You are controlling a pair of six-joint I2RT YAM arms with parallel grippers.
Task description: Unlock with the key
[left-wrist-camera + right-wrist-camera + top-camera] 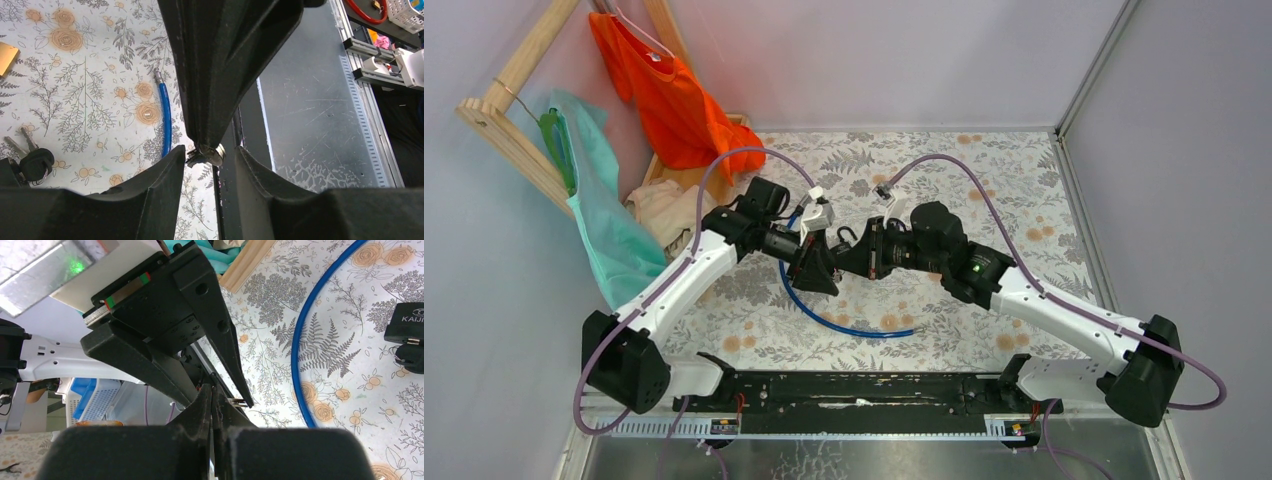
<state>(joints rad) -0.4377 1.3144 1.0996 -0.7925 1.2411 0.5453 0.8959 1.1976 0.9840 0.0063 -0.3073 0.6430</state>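
Observation:
The black-headed key (36,162) lies on the flowered cloth at the lower left of the left wrist view, its silver blade pointing up. My right gripper (842,256) is shut on a small silver key (206,155) at its very tips, also seen in the right wrist view (239,401). My left gripper (816,272) is open, with its fingers (165,175) on either side of the right gripper's tips and apart from them. A blue cable lock (824,315) loops on the cloth, and a black padlock (407,335) lies at the right.
A brass padlock (4,55) lies at the far left edge. A wooden rack holds an orange shirt (664,95) and a green garment (604,220) at the back left, with a beige cloth (659,210) below. A black rail (854,390) runs along the near edge.

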